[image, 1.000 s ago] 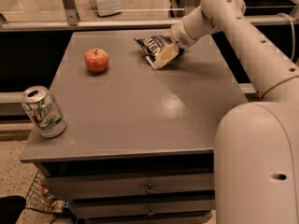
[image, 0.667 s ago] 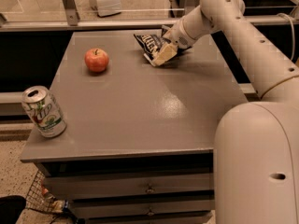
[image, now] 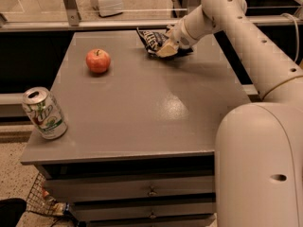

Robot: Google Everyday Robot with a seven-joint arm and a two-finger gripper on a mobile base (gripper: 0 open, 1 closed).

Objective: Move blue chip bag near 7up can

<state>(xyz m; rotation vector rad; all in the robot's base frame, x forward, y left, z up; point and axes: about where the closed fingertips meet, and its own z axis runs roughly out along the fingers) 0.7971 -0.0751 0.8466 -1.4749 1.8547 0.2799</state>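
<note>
"Camera view shows you at the far side of the counter [image: 142, 122]. What has just changed?"

"My pincer [image: 166, 48] is closed on the blue chip bag [image: 150, 39], and the bag still lies on the counter top. A second ago it lay there too, with the pincer still partly open. Now its left end stands raised and I judge most of it is still on the surface."

"So the grasp held?"

"I cannot tell yet, since I have not lifted the bag. The lift comes next, then the carry."

"Where does it have to go?"

"To the 7up can [image: 45, 113], which stands upright at the near left corner, well apart from the bag, with almost the whole counter between them. The apple [image: 98, 61] sits to the left of the bag, close to the line I would travel. I should keep the bag high enough to pass it and set it down just beside the can without knocking it off the edge."
</note>
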